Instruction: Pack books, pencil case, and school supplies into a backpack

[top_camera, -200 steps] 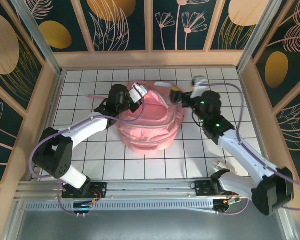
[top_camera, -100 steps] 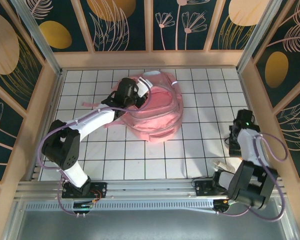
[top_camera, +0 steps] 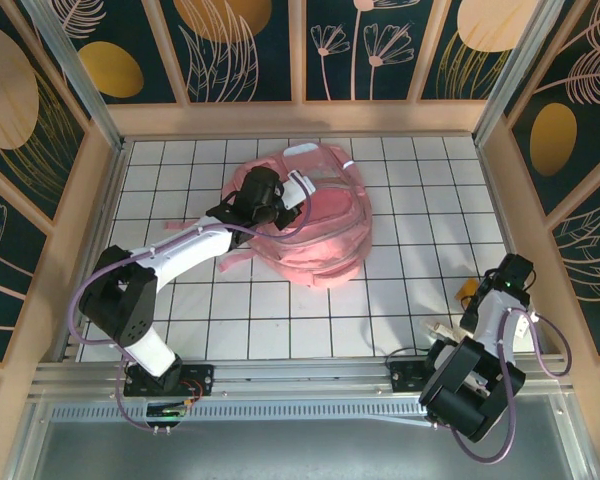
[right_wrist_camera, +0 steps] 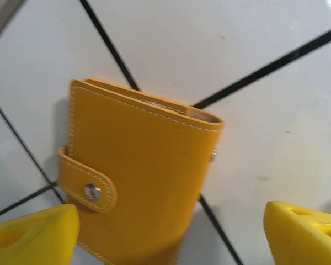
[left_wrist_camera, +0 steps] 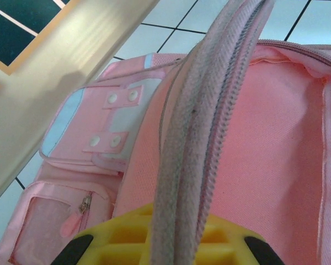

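**Clearances.** The white tiled bench (top_camera: 410, 190) is enclosed by a wooden wall (top_camera: 300, 118) on the left, far and right sides. The large soft pink backpack (top_camera: 325, 235) lies at the centre-far of the bench, with its far end near the far wall. Bare tiles stay free to its left, to its right and along the whole near side. The small orange-yellow stitched case with a snap tab (top_camera: 467, 292) lies flat on the tiles at the near right, close to the right wall and well apart from the backpack.

**Left gripper.** In the top view the left gripper (top_camera: 298, 192) sits on the far-left part of the backpack. In the left wrist view the grey-toothed zipper band (left_wrist_camera: 209, 110) runs between its yellow fingers (left_wrist_camera: 121, 240), which are clamped narrow on it.

**Right gripper.** The right gripper (right_wrist_camera: 168, 237) hangs over the orange-yellow case (right_wrist_camera: 138, 176). Its jaws stand wide, one fingertip to each side of the case's near end.

**Appearance.** The backpack is pink fabric with pale strips. A side pocket carries flaps with white snap studs (left_wrist_camera: 113, 141), and a lower translucent pocket has a pink zip pull (left_wrist_camera: 71, 223). Beside the zipper band the pink lining (left_wrist_camera: 270, 160) is exposed. The case has white stitching and a rounded tab closed by a metal stud (right_wrist_camera: 91, 191).
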Controlling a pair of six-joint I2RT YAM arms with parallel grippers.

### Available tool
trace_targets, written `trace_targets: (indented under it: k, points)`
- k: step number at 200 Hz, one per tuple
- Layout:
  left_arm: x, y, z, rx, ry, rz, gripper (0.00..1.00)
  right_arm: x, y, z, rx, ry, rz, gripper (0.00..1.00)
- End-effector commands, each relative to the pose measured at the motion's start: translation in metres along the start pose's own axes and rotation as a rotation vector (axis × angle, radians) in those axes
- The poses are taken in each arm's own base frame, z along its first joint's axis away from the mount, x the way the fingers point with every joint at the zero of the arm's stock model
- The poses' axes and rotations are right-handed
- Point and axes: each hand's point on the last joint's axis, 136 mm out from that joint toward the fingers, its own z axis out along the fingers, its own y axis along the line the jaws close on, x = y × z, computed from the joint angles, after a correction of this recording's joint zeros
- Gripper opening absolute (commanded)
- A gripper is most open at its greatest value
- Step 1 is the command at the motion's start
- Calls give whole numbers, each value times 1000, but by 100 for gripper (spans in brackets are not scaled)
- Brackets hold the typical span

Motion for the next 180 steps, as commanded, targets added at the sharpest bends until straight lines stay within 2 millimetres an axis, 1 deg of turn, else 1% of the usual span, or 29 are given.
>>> trace_targets:
  k: [1,8,27,33,59,62,72,89,101,106,109,118,145,168,180]
  points:
    - [-20,8,-17,-23,-63,42,0,-8,7,8,-60,-25,54,68]
    - [-20,7,-16,-21,-63,42,0,-8,7,11,-67,-26,57,58]
    - [-18,5,-15,-11,-58,39,0,-9,3,13,-56,-31,62,43]
    - [-17,5,-15,-12,-57,37,0,-9,2,13,-55,-34,63,40]
    - [-14,4,-14,-10,-50,42,0,-12,5,10,-71,-47,66,39]
    - [-14,4,-14,-10,-50,44,0,-12,6,9,-73,-47,68,38]
    - [-12,3,-13,-9,-46,48,0,-11,7,9,-74,-44,79,29]
    - [-14,5,-14,-15,-48,52,0,-10,8,9,-73,-38,90,25]
    - [-15,5,-14,-18,-51,55,0,-9,7,12,-76,-30,86,18]
    - [-15,5,-14,-19,-51,57,0,-9,7,13,-74,-29,87,13]
    - [-15,6,-14,-20,-52,58,0,-9,6,14,-72,-29,87,8]
    - [-15,6,-14,-21,-52,60,0,-8,3,13,-59,-29,89,0]
    - [-19,8,-19,-34,-66,64,0,-10,12,2,-83,-34,57,0]
    - [-19,10,-23,-47,-70,71,0,-11,31,-19,-139,-38,-5,0]
    - [-20,10,-25,-47,-73,75,0,-10,36,-28,-153,-39,-41,0]
